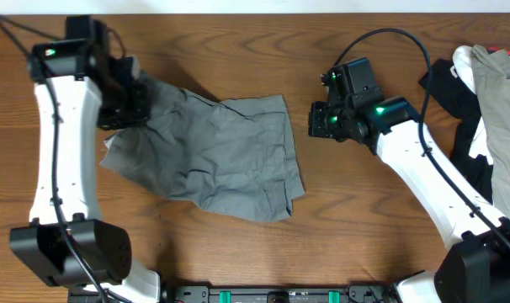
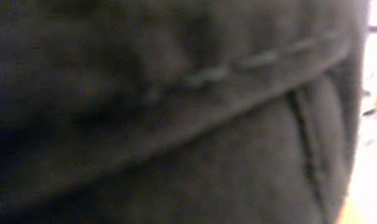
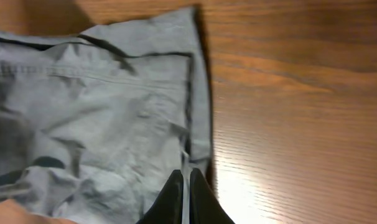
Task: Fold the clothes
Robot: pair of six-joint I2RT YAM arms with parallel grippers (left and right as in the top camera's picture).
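Observation:
The grey-olive shorts (image 1: 213,156) lie rumpled on the wooden table, left of centre. My left gripper (image 1: 127,108) is at their upper left corner, where the cloth bunches up to it, and it looks shut on the shorts. In the left wrist view dark cloth with a stitched seam (image 2: 238,65) fills the frame and hides the fingers. My right gripper (image 1: 321,123) is shut and empty, just right of the shorts' right edge. In the right wrist view its fingers (image 3: 186,186) hover over that edge of the shorts (image 3: 114,106).
A heap of other garments lies at the far right: a beige-tan one (image 1: 495,67) on top of black (image 1: 457,93) and white (image 1: 480,147) pieces. Bare wooden table (image 1: 364,219) lies between the shorts and the heap.

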